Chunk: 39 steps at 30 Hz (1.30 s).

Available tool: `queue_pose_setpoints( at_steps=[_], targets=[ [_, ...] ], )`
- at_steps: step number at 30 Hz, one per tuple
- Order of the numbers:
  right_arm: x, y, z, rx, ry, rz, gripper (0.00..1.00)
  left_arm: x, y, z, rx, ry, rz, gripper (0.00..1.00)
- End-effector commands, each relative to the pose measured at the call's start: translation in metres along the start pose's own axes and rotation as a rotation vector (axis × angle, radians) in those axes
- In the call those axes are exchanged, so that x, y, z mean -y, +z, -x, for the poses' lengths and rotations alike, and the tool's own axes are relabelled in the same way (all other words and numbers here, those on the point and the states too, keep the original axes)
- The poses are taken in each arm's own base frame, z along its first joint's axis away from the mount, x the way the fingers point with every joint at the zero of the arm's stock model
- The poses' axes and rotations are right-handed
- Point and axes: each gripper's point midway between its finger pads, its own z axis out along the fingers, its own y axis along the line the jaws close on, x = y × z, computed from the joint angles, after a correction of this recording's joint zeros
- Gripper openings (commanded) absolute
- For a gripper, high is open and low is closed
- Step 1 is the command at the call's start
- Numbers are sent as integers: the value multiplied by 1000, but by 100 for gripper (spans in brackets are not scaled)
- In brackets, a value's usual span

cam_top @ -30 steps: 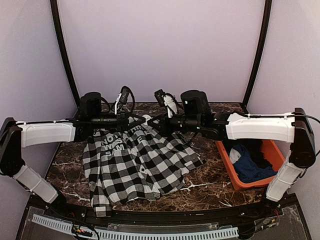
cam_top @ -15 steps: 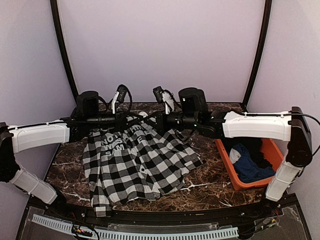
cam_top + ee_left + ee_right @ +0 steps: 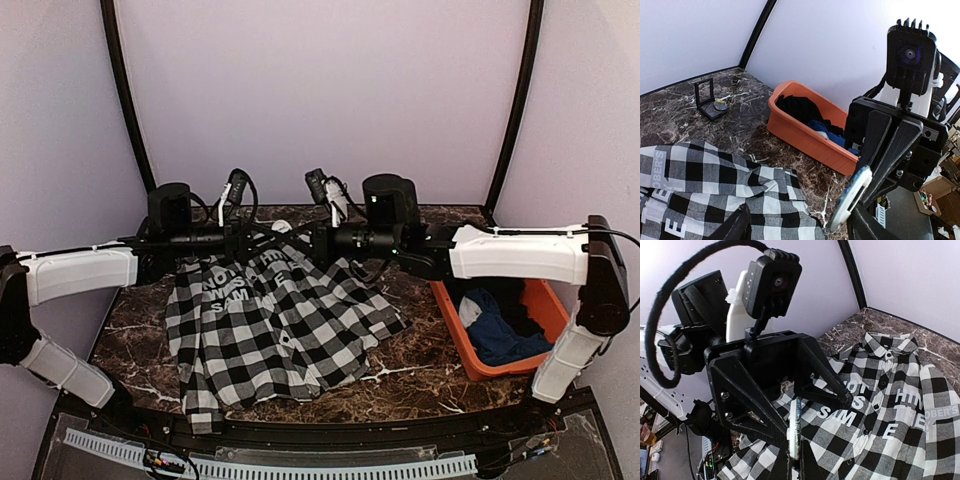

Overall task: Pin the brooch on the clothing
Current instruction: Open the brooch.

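Opening above the checked shirt point(image 3: 270, 320), left gripper point(image 3: 800, 225) frees the brooch point(image 3: 850, 200); right gripper point(image 3: 794, 460) clenches it alone, pinning pending.

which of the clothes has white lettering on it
The black-and-white checked shirt spread on the marble table: white block letters run across it. The blue garment and the black garment in the orange bin show no print.

One checked shirt point(image 3: 280, 320) lies at the centre of the top view, and one orange bin point(image 3: 452, 330) at the right holds one blue garment point(image 3: 500, 335). There are two arms, the left arm point(image 3: 80, 272) and the right arm point(image 3: 515, 253), and one round brooch point(image 3: 850, 197). One small open black case point(image 3: 707, 100) sits at the upper left of the left wrist view.
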Motion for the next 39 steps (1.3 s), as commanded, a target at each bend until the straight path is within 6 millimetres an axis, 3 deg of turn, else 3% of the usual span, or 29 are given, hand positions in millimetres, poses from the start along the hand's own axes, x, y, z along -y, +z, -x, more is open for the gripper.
queue_pose_setpoints(
  at_steps=[1, 11, 14, 17, 21, 25, 33, 39],
  targets=[
    [-4, -9, 26, 114, -35, 11, 0, 50, -11, 11, 30, 39, -228, 66],
    [14, -13, 16, 98, -12, -53, 0, 63, -30, 32, 143, 43, -332, 82],
    [16, -13, 15, 94, -8, -53, 0, 56, -30, 32, 147, 24, -319, 87],
    [13, -13, 16, 94, -12, -39, 0, 36, -24, 28, 132, -22, -243, 88],
    [10, -10, 16, 85, -22, -24, 0, 6, -11, 13, 64, -86, -131, 83],
    [4, -5, 13, 72, -43, -7, 0, -3, -8, 9, 55, -112, -104, 80],
    [-7, 4, 5, 53, -91, 6, 0, 0, -7, 10, 77, -140, -144, 76],
    [-7, 6, 1, 47, -118, -12, 0, 7, -5, 14, 95, -170, -210, 59]
  ],
)
